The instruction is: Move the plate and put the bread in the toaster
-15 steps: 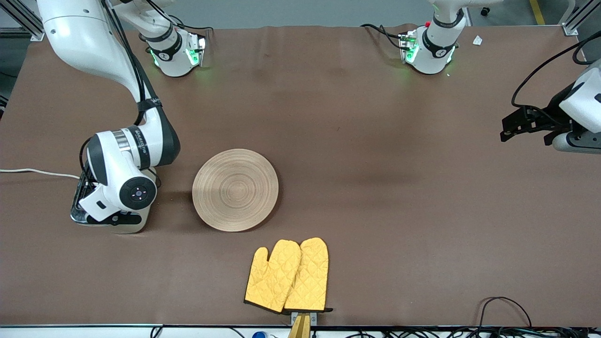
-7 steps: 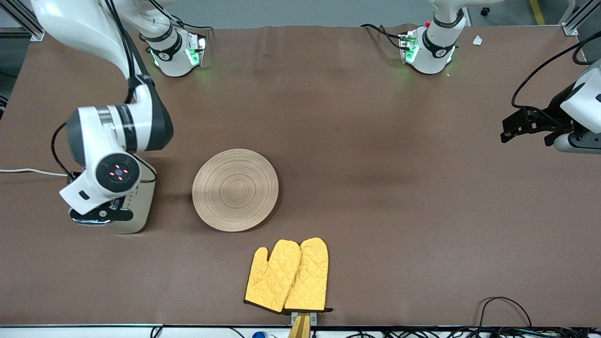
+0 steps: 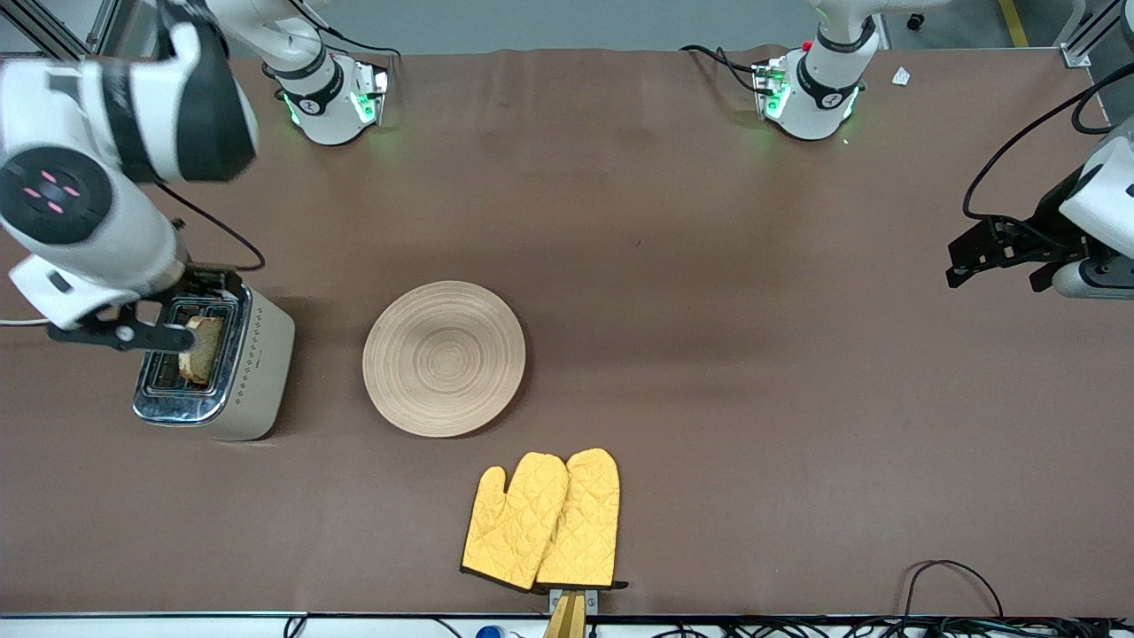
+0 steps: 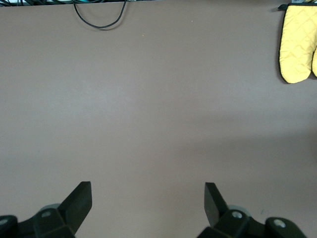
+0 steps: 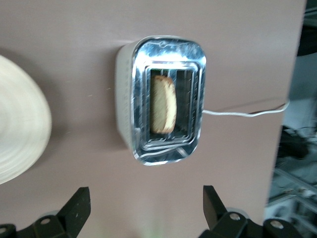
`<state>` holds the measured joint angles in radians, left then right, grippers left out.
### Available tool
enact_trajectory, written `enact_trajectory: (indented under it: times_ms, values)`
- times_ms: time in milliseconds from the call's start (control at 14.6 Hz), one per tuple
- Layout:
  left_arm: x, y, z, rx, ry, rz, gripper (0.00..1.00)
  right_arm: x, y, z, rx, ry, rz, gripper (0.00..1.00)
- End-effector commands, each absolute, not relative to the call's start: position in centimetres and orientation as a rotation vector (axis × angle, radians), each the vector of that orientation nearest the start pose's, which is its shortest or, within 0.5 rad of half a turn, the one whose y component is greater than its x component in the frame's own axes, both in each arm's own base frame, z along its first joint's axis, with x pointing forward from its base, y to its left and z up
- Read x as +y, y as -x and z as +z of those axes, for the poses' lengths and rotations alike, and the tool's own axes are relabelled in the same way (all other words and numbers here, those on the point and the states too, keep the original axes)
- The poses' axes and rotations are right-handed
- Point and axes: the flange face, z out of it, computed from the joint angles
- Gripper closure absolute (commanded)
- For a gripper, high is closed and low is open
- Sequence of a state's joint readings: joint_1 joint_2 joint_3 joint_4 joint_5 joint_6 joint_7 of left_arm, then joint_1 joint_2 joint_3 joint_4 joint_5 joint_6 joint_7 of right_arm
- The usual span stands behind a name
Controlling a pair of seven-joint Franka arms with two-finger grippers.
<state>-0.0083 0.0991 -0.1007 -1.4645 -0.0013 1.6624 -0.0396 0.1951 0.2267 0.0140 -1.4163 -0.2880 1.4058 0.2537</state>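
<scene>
Right gripper (image 5: 143, 206) spread wide, empty, up over the toaster (image 3: 232, 390). Bread (image 3: 202, 351) upright in a slot — plate (image 3: 444, 358) beside the toaster. Left gripper (image 4: 147, 201) likewise spread, waiting over bare table (image 3: 753, 354) — yellow mitts (image 3: 542, 520) nearest the camera.

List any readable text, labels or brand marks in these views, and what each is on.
None can be read.
Toaster: only a dotted pattern on its side, no lettering.
Plate, oven mitts, bread: no markings.
Arm bases: small dark marks, too small to read.
</scene>
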Motion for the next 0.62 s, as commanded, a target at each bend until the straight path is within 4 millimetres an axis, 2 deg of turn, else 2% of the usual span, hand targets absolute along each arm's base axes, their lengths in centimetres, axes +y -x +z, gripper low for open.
enact_trajectory:
  times_ms: [0,137,274,342,548]
  values:
    - [-6.4,-58.4,63.1,0.126,3.12,-0.178,0.0,4.6,-56.1,59.6,0.19,3.268,0.243,0.0]
    - [-6.5,-58.4,63.3,0.126,3.12,-0.178,0.0,1.6,-54.7,61.3,0.173,3.18,0.221,0.0]
    - [-6.5,-58.4,63.2,0.126,3.12,-0.178,0.0,-1.3,-53.7,61.7,0.22,3.14,0.224,0.0]
    - [-6.5,-58.4,63.2,0.128,3.12,-0.176,0.0,-2.1,-53.1,62.0,0.234,3.135,0.219,0.0]
    - [-6.4,-58.4,63.2,0.125,3.12,-0.176,0.0,-2.5,-52.0,63.0,0.189,3.136,0.21,0.0]
